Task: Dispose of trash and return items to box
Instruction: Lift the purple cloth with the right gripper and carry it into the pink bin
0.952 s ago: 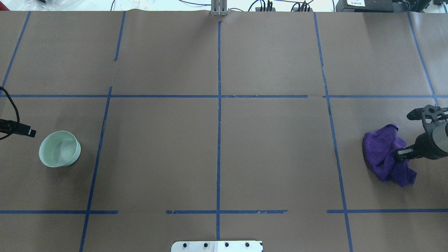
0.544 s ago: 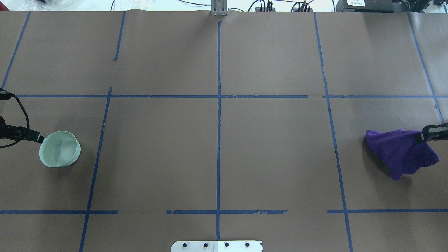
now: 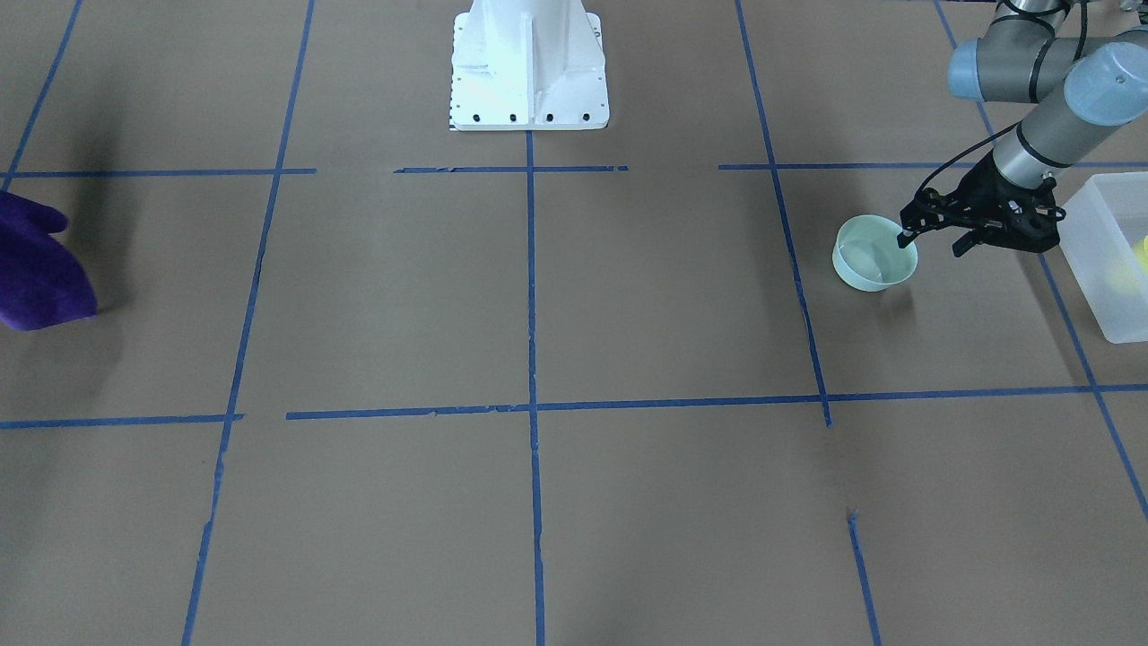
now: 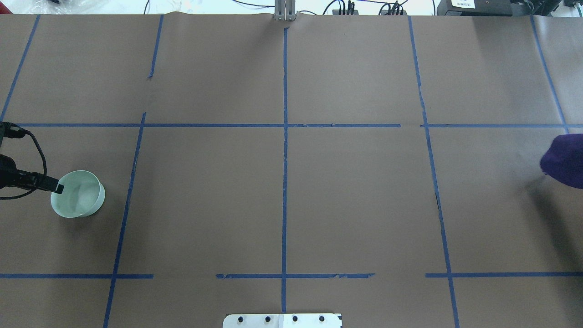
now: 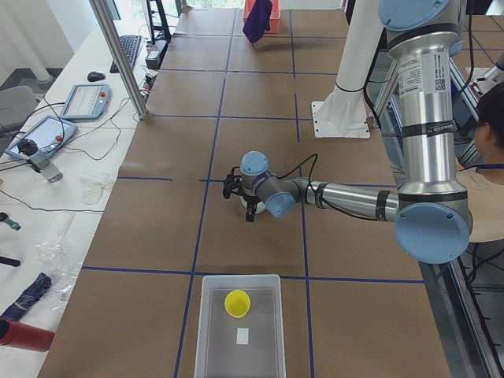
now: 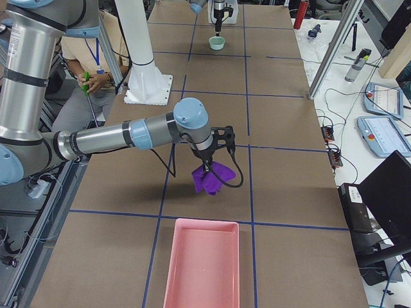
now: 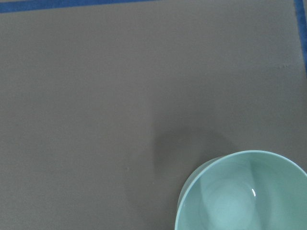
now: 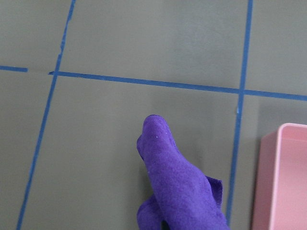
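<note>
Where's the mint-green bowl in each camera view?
Exterior front-facing: bowl upper right.
Overhead: bowl far left, mid-height.
Exterior left: centre, mostly hidden behind the left arm.
Exterior right: bowl top centre, tiny.
Left wrist: bowl bottom right corner.
Right wrist: not in it.
Shared landmark: the blue tape line beside it in the exterior views.

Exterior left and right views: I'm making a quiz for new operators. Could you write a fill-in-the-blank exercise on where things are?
1. The box holds a ___ cup.
2. The ___ gripper is at the rim of the bowl.
3. The cloth hangs near a ___ tray.
Missing words: yellow; left; pink.
</note>
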{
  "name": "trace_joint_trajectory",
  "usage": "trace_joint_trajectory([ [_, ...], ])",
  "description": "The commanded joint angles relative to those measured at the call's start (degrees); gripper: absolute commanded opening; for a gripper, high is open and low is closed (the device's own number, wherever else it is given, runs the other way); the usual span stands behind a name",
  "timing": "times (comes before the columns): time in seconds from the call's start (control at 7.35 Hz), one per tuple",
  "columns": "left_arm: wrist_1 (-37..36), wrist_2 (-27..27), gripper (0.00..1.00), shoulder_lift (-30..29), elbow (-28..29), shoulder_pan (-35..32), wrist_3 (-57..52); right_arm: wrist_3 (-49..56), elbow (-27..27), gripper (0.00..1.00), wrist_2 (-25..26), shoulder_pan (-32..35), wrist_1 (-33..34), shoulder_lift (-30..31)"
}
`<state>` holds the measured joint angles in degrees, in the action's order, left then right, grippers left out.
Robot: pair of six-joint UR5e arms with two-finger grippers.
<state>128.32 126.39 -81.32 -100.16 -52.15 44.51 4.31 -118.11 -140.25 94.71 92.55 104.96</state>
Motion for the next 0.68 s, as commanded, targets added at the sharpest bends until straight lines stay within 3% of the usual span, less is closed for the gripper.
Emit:
trace_joint_trajectory([
  [0.0,0.00,0.00,0.92,-0.06,0.14,0.21,-0.03,23.74,6.80,0.00,6.18,12.03,14.64,-8.24],
  [0.27,0.09,0.00,0.92,-0.06,0.14,0.21,0.05,42.10,23.54,0.00,10.15,22.75,21.50,-22.88],
  [0.41,0.09,0.00,0.92,-0.06,0.23,0.21,-0.03,48.10,28.07,0.00,13.13,25.24,22.58,-25.05],
  [0.54,0.09,0.00,0.92,-0.15,0.23,0.21,-0.03,47.55,27.94,0.00,13.51,25.44,22.24,-22.11],
])
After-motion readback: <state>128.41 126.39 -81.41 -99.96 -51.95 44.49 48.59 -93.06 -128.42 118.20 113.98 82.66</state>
